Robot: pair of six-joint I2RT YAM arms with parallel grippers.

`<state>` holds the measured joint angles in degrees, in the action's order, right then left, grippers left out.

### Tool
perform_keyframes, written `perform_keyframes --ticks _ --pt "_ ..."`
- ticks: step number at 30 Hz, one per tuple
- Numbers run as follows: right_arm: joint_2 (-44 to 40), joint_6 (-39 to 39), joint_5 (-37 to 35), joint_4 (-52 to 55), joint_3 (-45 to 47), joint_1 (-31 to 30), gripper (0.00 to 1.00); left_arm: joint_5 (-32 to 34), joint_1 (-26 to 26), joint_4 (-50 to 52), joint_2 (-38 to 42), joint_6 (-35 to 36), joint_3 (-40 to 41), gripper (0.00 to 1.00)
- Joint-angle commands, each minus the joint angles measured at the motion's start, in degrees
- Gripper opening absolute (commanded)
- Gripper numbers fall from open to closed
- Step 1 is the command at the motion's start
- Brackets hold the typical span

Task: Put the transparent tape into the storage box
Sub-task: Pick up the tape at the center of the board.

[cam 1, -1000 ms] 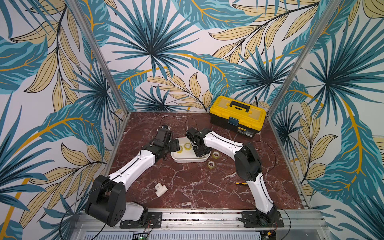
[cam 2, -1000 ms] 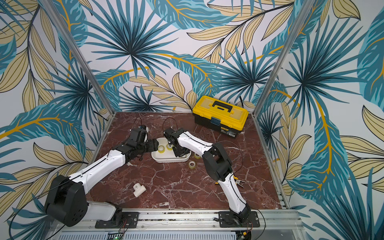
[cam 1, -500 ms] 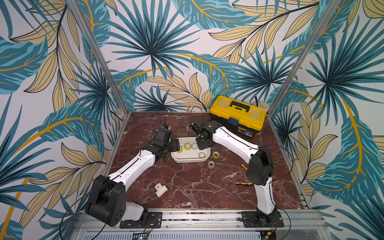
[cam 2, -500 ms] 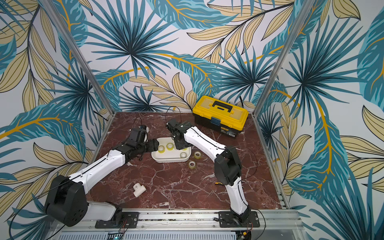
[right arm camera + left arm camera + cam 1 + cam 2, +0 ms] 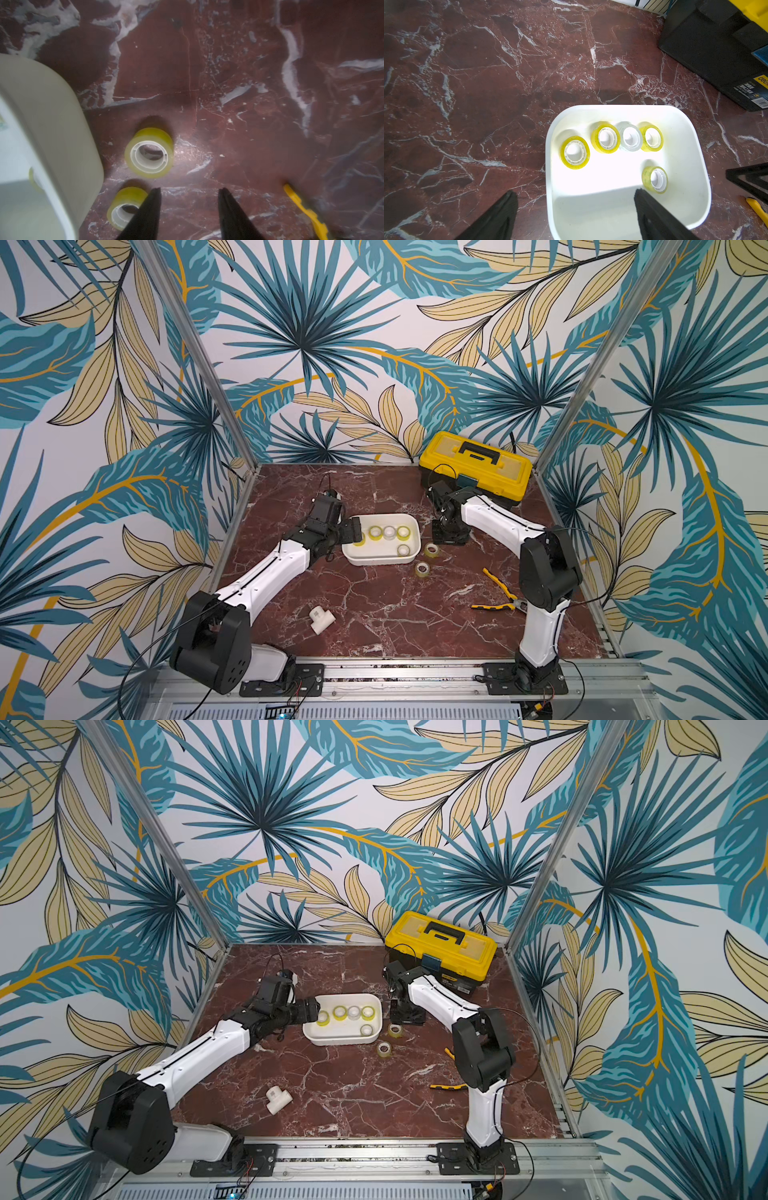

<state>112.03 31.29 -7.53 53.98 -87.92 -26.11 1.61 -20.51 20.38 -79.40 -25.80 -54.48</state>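
— What sort of place?
— A robotics lab cell: left arm and right arm bolted to an aluminium rail at lower frame, leaf-print panels enclosing a marble-patterned tabletop.

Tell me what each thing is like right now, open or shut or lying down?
storage box: open-topped, five rolls inside.
tape rolls inside: lying flat, holes up.
two loose tape rolls: flat, outside the box.
toolbox: lid shut.
left gripper: fingers open, empty.
right gripper: fingers open, empty.
pliers: lying flat, handles spread.
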Motion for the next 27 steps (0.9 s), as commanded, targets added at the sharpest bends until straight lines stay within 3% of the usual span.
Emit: perform_keyframes --ticks 1,16,18,22,23,27 --pt "1.37 2.76 4.35 -5.92 2.13 0.27 0.49 -0.46 0.38 0.17 0.75 0.4 0.78 0.93" --pt "4.14 4.21 4.8 -11.72 8.22 0.65 0.46 -0.77 0.38 0.62 -1.05 0.64 -0.69 0.94" --pt "4.24 4.42 4.89 -12.09 8.61 0.65 0.41 -0.79 0.3 0.58 -1.21 0.75 -0.89 0.93" --pt "3.53 4.48 4.56 -12.32 9.17 0.63 0.05 -0.71 0.33 0.67 -1.38 0.84 -1.14 0.94" --pt "3.13 4.48 4.39 -12.34 9.26 0.62 0.0 -0.65 0.31 0.75 -1.35 0.84 -1.16 0.94" --pt "0.47 4.09 3.24 -11.48 8.89 0.67 0.0 -0.51 0.31 0.97 -1.08 1.19 -1.38 0.94"
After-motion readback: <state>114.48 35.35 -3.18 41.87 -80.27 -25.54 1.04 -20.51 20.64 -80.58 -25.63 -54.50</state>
